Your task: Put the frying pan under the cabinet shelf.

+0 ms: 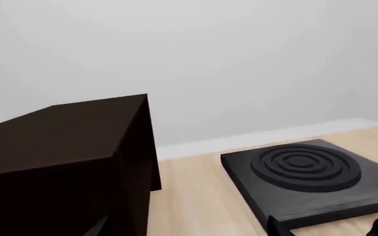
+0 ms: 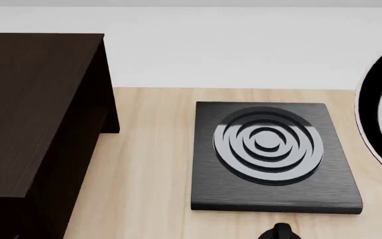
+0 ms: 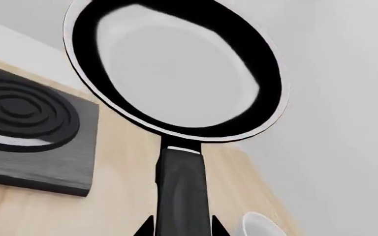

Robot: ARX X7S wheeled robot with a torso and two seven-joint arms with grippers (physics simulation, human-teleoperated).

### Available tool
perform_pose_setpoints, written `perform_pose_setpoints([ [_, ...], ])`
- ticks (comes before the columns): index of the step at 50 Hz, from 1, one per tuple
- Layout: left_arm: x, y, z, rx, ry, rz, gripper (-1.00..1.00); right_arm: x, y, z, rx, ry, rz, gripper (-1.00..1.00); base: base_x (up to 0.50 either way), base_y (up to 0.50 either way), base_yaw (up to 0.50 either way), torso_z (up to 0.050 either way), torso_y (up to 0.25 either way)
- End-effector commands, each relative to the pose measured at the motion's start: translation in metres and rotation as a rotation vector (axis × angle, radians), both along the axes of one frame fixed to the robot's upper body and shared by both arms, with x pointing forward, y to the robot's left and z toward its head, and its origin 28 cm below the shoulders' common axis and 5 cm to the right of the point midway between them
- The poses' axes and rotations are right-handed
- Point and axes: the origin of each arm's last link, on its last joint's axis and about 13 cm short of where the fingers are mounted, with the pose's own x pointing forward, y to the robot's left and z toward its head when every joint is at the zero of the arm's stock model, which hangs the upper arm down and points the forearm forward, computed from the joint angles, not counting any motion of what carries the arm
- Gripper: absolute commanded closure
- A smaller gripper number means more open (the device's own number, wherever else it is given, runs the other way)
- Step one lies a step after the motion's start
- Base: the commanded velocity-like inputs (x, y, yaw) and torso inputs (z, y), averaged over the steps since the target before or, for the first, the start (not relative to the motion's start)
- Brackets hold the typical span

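Glossy black with a thin silvery rim, the frying pan (image 3: 175,73) hangs in the air, raised clear of the table (image 3: 130,196) and tilted so its shiny inside reflects the pale wall. Its long black handle (image 3: 182,191) runs down into the right claw (image 3: 181,230), whose two dark fingertips (image 3: 144,229) sit against either side of the handle, clamped on it. In the head view only an arc of the pan (image 2: 380,109) shows at the right edge, above and to the right of the burner plate (image 2: 270,154).

That burner plate is a square black slab with raised concentric rings, lying flat on the light wood table (image 2: 151,164) near the middle. Well apart from the pan, on the far left of the table, stands the cabinet shelf (image 2: 35,109), a big dark brown wood-grain box with a flat top and plain side panels; a strip of bare table separates it from the burner plate. The left wrist view shows the same cabinet (image 1: 64,147) close by and the burner plate (image 1: 307,172) beyond it.

A white rounded thing (image 3: 261,227), partly cut off, sits on the table near the right claw. The left claw shows only its dark fingertips, at the bottom edge of the left wrist view.
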Motion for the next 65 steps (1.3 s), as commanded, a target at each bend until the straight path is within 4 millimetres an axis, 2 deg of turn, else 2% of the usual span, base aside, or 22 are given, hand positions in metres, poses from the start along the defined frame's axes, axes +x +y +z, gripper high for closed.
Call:
perform_pose_setpoints([
  [1,-0.011,0.001,0.001,0.002,0.024,-0.006,-1.0,0.019,0.005,0.038,-0.176,-0.091,0.036,1.0,0.0,0.0,0.0,0.0,0.0],
  [17,-0.018,0.006,0.001,0.005,0.056,0.004,-1.0,0.041,0.017,0.061,-0.251,-0.084,0.136,1.0,0.0,0.0,0.0,0.001,0.001],
  [33,-0.022,0.01,0.001,0.008,0.078,0.013,-1.0,0.05,0.029,0.078,-0.327,-0.016,0.226,1.0,0.0,0.0,0.0,0.0,0.002],
  [41,-0.023,0.01,0.003,0.005,0.077,0.008,-1.0,0.068,0.033,0.086,-0.36,0.05,0.263,1.0,0.0,0.0,0.0,0.001,0.001],
  [46,-0.024,0.01,0.004,0.012,0.065,0.007,-1.0,0.074,0.039,0.096,-0.383,0.047,0.301,1.0,0.0,0.0,0.0,0.0,0.002],
  [53,-0.028,0.009,0.009,0.02,0.036,-0.004,-1.0,0.077,0.045,0.122,-0.423,0.009,0.325,1.0,0.0,0.0,0.0,0.0,-0.014],
  [60,-0.032,0.01,0.014,0.023,0.015,0.0,-1.0,0.083,0.049,0.134,-0.445,0.015,0.354,1.0,0.0,0.0,0.0,0.0,-0.161],
  [65,-0.033,0.01,0.016,0.023,0.006,0.001,-1.0,0.082,0.051,0.134,-0.449,0.026,0.367,1.0,0.0,0.0,0.0,0.0,-0.162],
])
